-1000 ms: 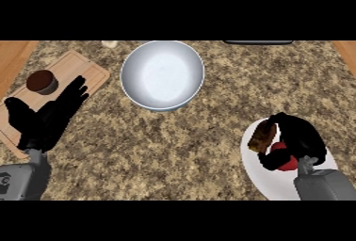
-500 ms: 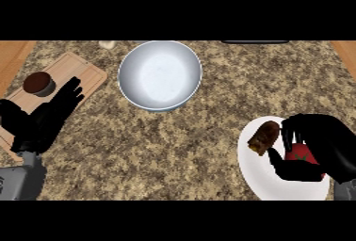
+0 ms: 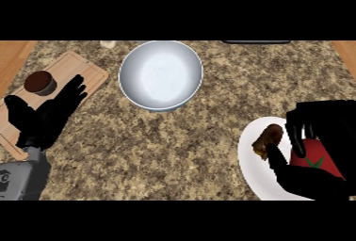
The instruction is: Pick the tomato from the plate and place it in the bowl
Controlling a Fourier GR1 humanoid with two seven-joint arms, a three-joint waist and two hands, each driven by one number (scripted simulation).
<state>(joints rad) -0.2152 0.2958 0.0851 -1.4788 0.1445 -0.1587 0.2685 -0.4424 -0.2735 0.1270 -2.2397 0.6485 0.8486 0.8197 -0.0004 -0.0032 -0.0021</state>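
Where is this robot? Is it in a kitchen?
Most likely a kitchen. The top is a speckled stone counter, like a worktop. On it stand a wooden cutting board, a big bowl and a white plate with a red tomato on it.

No text, label, brand, number or sign is readable anywhere on the counter or on the things around either hand.

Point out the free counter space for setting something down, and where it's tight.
Bare counter runs between the left hand and the plate, below the bowl. Another patch lies right of the bowl, above the right hand. Crowded: the plate, holding tomato and a brown item.
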